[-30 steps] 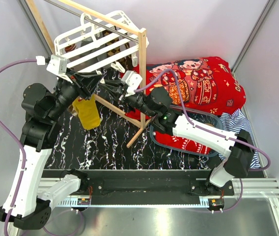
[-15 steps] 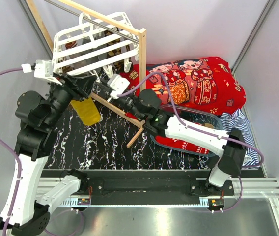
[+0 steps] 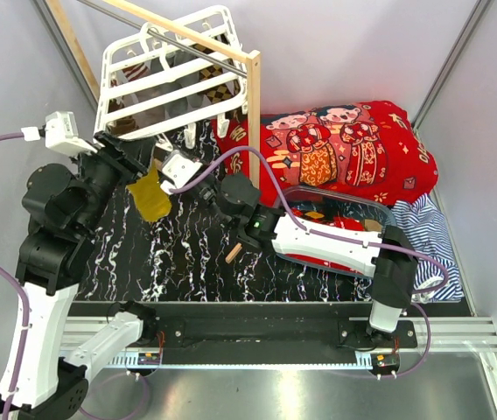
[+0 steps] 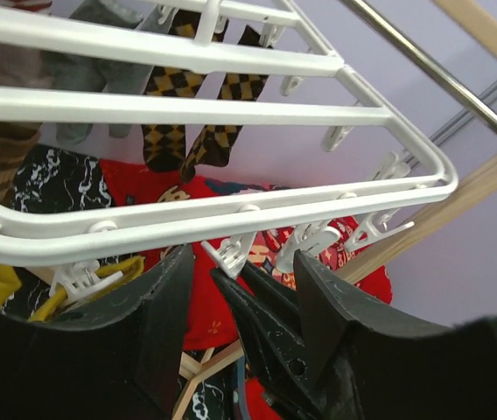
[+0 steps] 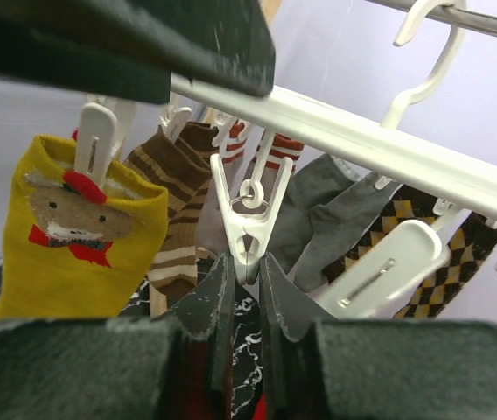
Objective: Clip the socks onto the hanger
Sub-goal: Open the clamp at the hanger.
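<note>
Two grippers are hovering close together beneath the hanger (image 4: 231, 112), which is hanging by its hook (image 5: 428, 48) from the rail of the wooden rack (image 3: 254, 114) at the far left of the table.

- **Right gripper** (image 5: 246, 267): its jaws are pinching, almost closed, on the lower tip of an empty clip (image 5: 247, 223).
- **Left gripper** (image 4: 244, 262): its fingers are standing apart and are grasping nothing.
- **Mustard sock** (image 5: 69, 254): it is dangling by its cuff from the neighbouring clip, beside the striped brown sock (image 5: 174, 223). The argyle pair (image 4: 178, 122) is hanging from a farther bar.

Handling, as judged:

- **Socks:** they are looking light, limp and unbreakable, so each one is likely sagging from whatever point is held. The cuff edge, pinched flat, is offering the best hold and is the part to feed into a clip.
- **Hanger:** it is looking stiff but light and is probably pivoting freely on its hook, so any sideways push is risking a tilt or swing. Steadying a clip with one gripper is making sense.
- **Clips:** they are small, smooth, sprung plastic pieces hanging on rings, so they are apt to be slipping from the fingers. Squeezing the upper wings, not the tip, is probably what is opening them.
</note>
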You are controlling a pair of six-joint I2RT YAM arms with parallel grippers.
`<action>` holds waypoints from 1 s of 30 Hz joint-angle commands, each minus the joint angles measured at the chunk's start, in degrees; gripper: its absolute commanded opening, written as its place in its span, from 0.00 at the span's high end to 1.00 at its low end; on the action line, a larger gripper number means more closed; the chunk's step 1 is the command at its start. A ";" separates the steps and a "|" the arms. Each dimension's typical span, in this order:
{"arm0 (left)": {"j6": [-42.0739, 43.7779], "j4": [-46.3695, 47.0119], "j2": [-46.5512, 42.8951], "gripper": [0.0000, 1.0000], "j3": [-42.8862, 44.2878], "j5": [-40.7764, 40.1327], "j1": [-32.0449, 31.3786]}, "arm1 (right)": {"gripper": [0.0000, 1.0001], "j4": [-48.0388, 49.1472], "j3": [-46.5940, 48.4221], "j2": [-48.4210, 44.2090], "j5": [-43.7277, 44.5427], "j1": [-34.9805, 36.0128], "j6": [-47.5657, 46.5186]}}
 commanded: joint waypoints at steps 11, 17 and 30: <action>-3.15 -4.52 6.15 0.29 5.63 -3.65 -3.79 | 1.00 3.56 3.17 0.99 3.81 1.16 -4.86; -3.15 -6.64 8.44 0.24 8.35 -9.19 -5.46 | 1.00 3.39 3.08 1.25 4.25 1.51 -5.12; -2.97 -6.90 11.43 0.42 9.85 -14.56 -6.08 | 1.00 3.65 3.61 2.57 5.57 2.21 -7.41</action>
